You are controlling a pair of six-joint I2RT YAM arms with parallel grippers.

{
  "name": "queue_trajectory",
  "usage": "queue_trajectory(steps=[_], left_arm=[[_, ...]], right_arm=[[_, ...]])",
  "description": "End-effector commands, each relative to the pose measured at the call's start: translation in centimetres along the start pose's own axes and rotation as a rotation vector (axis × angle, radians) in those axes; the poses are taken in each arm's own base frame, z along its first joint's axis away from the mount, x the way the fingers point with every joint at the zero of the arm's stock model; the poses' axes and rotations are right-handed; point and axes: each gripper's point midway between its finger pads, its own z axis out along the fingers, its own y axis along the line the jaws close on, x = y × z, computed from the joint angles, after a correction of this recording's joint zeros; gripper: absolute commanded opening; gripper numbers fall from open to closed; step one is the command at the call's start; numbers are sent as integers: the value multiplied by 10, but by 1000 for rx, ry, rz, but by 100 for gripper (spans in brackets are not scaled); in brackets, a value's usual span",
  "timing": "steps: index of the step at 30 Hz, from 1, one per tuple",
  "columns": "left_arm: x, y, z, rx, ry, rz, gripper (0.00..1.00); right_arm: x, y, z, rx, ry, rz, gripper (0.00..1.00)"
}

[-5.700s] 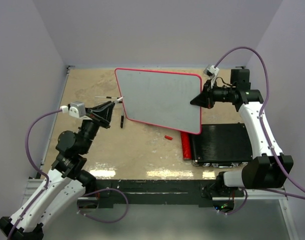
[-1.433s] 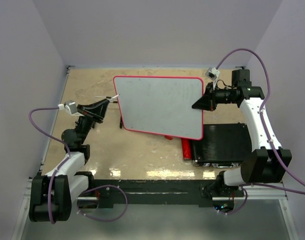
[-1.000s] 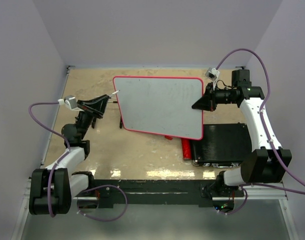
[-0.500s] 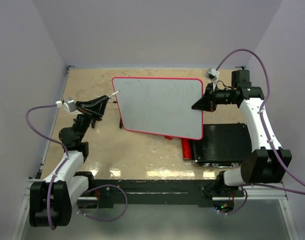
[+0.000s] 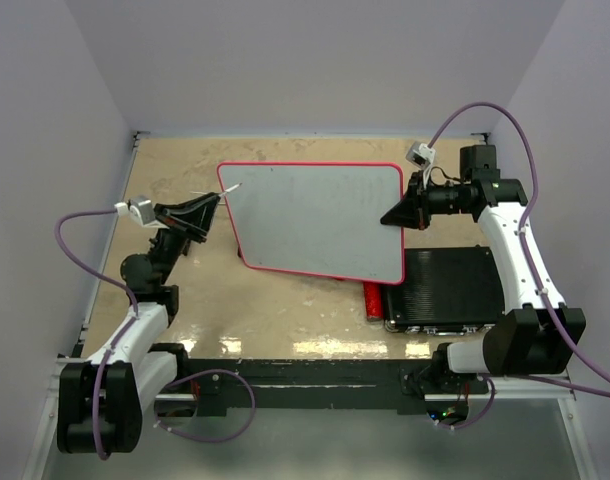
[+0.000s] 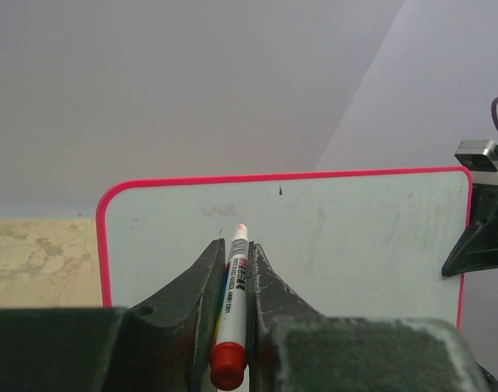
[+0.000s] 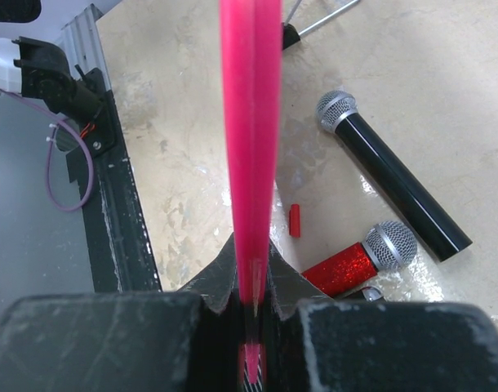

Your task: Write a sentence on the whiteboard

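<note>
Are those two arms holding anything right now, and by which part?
Left end effector: a marker, pinched along its barrel, tip sticking out. Right end effector: the whiteboard, clamped by its red-framed side edge.

the whiteboard (image 5: 315,220), glossy white, thin red frame, rounded corners, is held tilted above the bench (image 5: 175,170), right edge clamped in the right pincer (image 5: 389,217); faint smudges, one dark speck.

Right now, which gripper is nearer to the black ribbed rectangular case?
Right. The right gripper, clamping the red-framed whiteboard, hovers near the case; the left gripper, holding a red-ended marker, is across the board.
</note>
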Motion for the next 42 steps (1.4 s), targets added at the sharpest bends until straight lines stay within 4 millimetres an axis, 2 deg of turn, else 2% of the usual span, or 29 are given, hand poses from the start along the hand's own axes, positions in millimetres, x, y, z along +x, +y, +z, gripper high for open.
queue_trajectory(steps=[1,5,11,20,24,30,42], left_arm=[[-3,-6,8,2,-19,28,0],[5,6,11,-65,31,2,0],[14,15,14,-120,107,-36,0],[18,-2,9,-22,106,-33,0],[16,-3,10,3,77,-34,0],[20,5,23,13,88,-50,0],[8,0,12,-1,68,-14,0]], right_arm=[[-6,8,-2,-15,-14,-45,0],[-5,8,-1,-19,-13,-52,0],[-3,7,0,-21,-12,-51,0],[-1,5,1,-20,-7,-52,0],[-2,4,2,-24,-7,-52,0],[-1,4,3,-33,-7,-47,0],[-2,4,3,-37,-9,-48,0]])
